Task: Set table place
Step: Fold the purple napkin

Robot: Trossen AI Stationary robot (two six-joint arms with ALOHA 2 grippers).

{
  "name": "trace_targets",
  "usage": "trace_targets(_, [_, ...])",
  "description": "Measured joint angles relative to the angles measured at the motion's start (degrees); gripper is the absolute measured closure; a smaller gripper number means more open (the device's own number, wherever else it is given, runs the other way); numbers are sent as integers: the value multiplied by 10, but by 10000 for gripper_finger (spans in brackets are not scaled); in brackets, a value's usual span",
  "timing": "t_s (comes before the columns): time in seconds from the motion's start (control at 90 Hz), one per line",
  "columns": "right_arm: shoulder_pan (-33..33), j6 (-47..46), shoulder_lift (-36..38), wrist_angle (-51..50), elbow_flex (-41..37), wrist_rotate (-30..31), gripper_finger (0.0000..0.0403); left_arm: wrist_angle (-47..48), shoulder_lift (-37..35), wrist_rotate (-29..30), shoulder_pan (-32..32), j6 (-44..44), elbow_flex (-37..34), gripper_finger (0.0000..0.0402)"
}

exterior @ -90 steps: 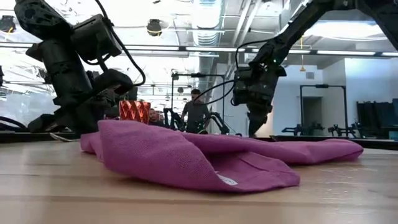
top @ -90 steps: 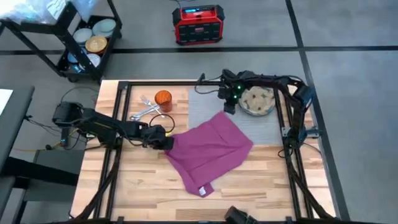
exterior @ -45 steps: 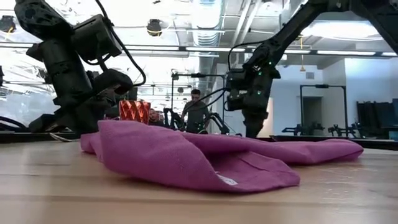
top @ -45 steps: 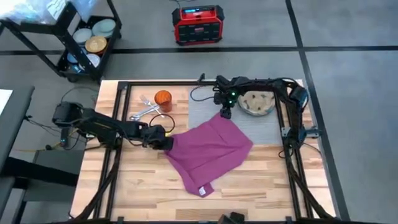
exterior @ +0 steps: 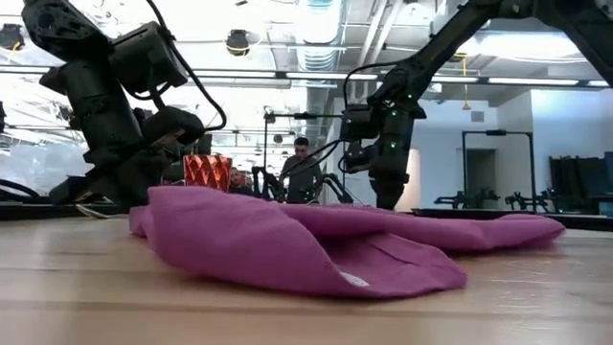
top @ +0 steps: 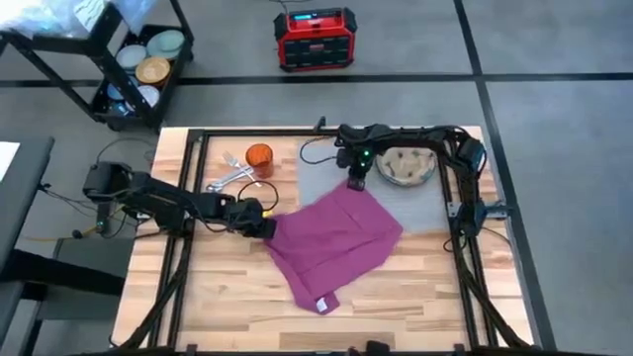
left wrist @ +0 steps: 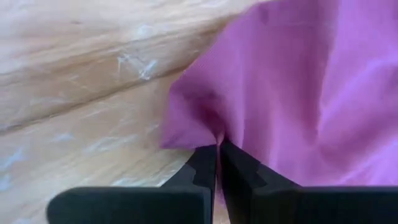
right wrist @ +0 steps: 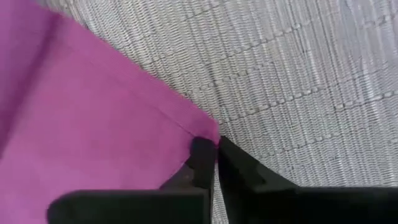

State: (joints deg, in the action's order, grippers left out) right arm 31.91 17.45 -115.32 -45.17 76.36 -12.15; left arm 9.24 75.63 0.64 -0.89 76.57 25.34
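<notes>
Napkin (top: 334, 244) corners pinched by left gripper (left wrist: 218, 149), over wood, and right gripper (right wrist: 213, 149), over mat (right wrist: 298, 74).

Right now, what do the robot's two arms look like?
Both arms are black and jointed, with thin black cables looping beside them. The right end effector has a small green light on its wrist. The left end effector ends in two flat, dark fingers, blocky and square-edged.

Napkin (top: 331, 240) covers part of mat (top: 415, 203). Cutlery (top: 230, 174) pile small, but can tell a fork by its tines. Low view: plate hidden, cup (exterior: 208, 171) visible behind napkin.
</notes>
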Motion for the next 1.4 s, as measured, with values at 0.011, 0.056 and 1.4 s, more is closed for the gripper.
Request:
trace_targets(0.011, [1,0,2,-6,1,-3,401,0,-1,0,0,-1,0,401])
trace_targets(0.056, [4,-1,13,-26,3,-12,402,1,-6,5,0,-5,0,401])
trace_targets(1.4, [19,-166,409,-67,41,-41,403,429,-232,167,35,-255,306,401])
